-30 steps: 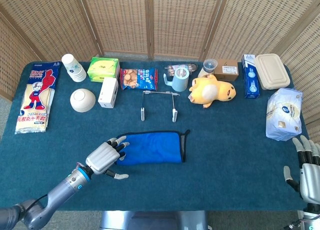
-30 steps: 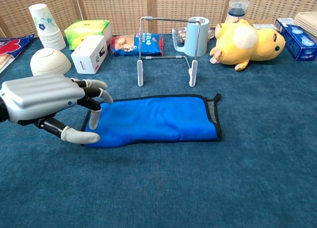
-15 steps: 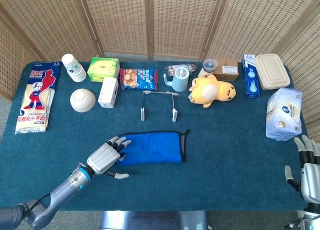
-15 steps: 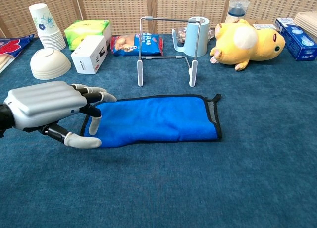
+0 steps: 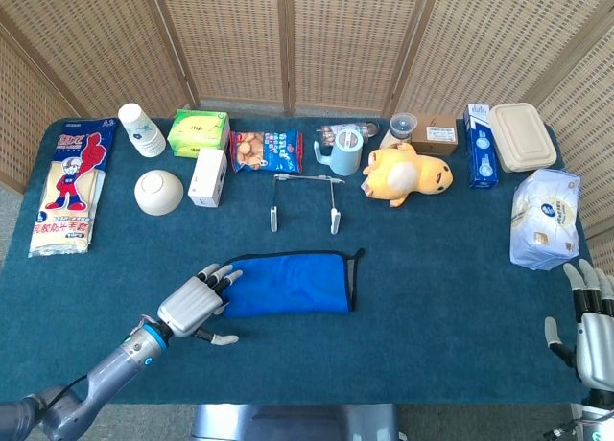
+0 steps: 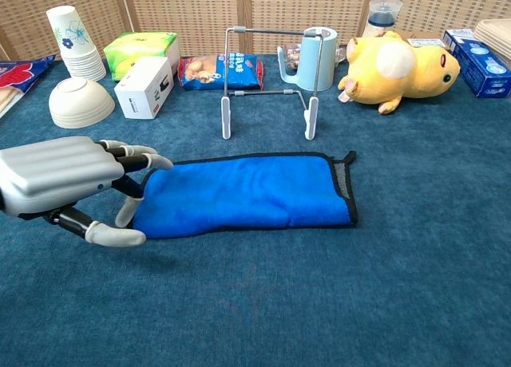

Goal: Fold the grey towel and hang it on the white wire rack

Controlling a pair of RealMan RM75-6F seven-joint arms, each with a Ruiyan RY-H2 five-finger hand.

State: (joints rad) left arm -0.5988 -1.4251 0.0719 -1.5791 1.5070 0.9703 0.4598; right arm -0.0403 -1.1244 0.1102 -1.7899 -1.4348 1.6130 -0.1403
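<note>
Folded towel (image 5: 291, 283) lies flat on the table (image 5: 432, 297) in front of the rack (image 5: 305, 199); left hand (image 5: 192, 305), fingers spread, empty, sits at its left end; right hand (image 5: 587, 326) released, at table's right edge.

My left robot hand (image 5: 195, 305) hovers palm-down, fingers spread and empty, thumb stretched out to the side, forearm reaching in from the surface's near-left corner. My right robot hand (image 5: 592, 319) is held level, pointing forward, fingers apart, at the near-right edge.
</note>
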